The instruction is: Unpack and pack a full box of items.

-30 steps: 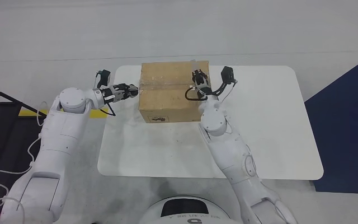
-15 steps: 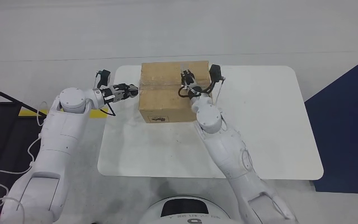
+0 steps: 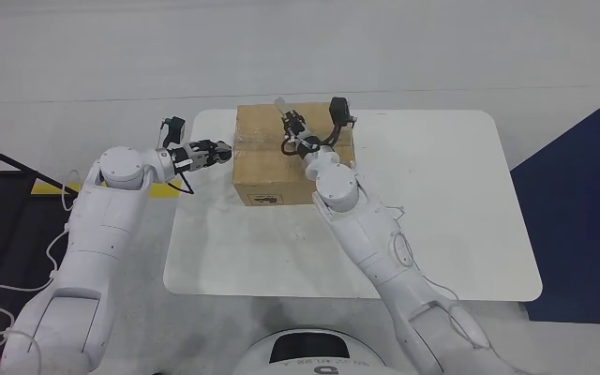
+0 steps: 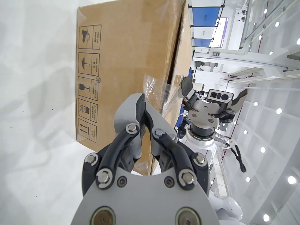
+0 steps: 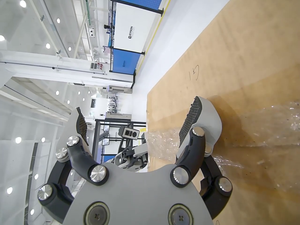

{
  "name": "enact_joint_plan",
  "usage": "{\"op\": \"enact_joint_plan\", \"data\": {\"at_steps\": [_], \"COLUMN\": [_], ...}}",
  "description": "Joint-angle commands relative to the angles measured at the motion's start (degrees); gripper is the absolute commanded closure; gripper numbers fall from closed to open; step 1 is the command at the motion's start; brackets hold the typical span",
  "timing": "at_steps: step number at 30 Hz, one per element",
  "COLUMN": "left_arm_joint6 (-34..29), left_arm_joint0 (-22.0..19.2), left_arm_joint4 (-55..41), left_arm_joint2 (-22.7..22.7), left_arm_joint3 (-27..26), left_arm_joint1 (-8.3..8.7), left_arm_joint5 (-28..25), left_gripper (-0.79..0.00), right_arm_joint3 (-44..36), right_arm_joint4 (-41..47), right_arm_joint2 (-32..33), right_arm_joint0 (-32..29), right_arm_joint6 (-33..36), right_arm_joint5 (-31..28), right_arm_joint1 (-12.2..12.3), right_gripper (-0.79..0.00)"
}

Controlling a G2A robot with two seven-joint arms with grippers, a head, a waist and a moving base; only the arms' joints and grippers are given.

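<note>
A closed brown cardboard box (image 3: pixel 281 169) stands at the table's far edge, a strip of clear tape (image 5: pixel 257 127) running along its top seam. My left gripper (image 3: pixel 223 153) is at the box's left side, shut on the loose end of the tape (image 4: pixel 151 87) near the upper edge of the box (image 4: pixel 121 59). My right gripper (image 3: pixel 289 117) hovers open just above the box top (image 5: pixel 234 54), over the seam, its fingers spread wide with nothing between them. The left wrist view catches that open right gripper (image 4: pixel 212 99) beyond the box.
The white table (image 3: pixel 450 206) has bare room in front of and to the right of the box. Grey floor lies past the table's far edge. A dark blue panel (image 3: pixel 572 216) stands at the right.
My right gripper has swung leftward across the box top, from the right end toward the middle of the seam. The left arm and the box have stayed still.
</note>
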Motion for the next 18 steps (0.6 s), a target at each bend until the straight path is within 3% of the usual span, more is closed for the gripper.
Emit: {"op": "enact_joint_plan", "data": {"at_steps": [1, 8, 12, 18], "left_arm_joint6": [0.0, 0.0, 0.0, 0.0], "left_arm_joint0": [0.0, 0.0, 0.0, 0.0], "left_arm_joint4": [0.0, 0.0, 0.0, 0.0], "left_arm_joint2": [0.0, 0.0, 0.0, 0.0], "left_arm_joint3": [0.0, 0.0, 0.0, 0.0], "left_arm_joint1": [0.0, 0.0, 0.0, 0.0], "left_arm_joint5": [0.0, 0.0, 0.0, 0.0], "left_gripper": [0.0, 0.0, 0.0, 0.0], "right_arm_joint3": [0.0, -0.92, 3.03, 10.65], "right_arm_joint4": [0.02, 2.24, 3.87, 9.25], "right_arm_joint2": [0.0, 0.88, -1.44, -4.77], "right_arm_joint0": [-0.01, -0.82, 2.44, 7.5], "right_arm_joint6": [0.03, 3.47, 7.37, 9.6], "right_arm_joint5": [0.01, 0.05, 2.32, -0.01], "right_arm_joint1": [0.0, 0.19, -0.55, -2.49], "right_gripper": [-0.785, -0.785, -0.785, -0.785]}}
